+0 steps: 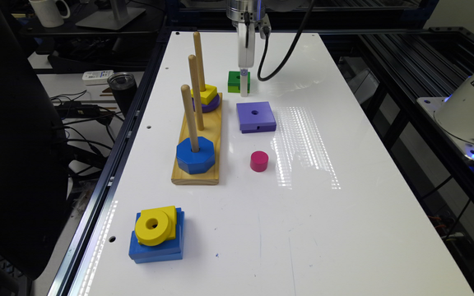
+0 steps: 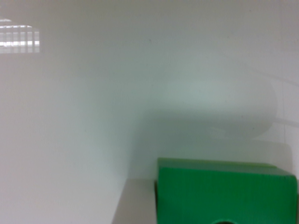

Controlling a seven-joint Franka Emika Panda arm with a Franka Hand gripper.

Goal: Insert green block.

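while the gripper [image 1: 244,88] meets the green block [image 1: 234,81], its grip state is unclear.

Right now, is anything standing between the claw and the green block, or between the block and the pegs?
Nothing visible separates the claw from the green block: it sits right at the block's side. Toward the peg board, the white table between looks bare; the purple square lies off to the side.

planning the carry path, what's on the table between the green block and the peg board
Nothing: in the exterior view the white table is bare between the green block and the peg board.
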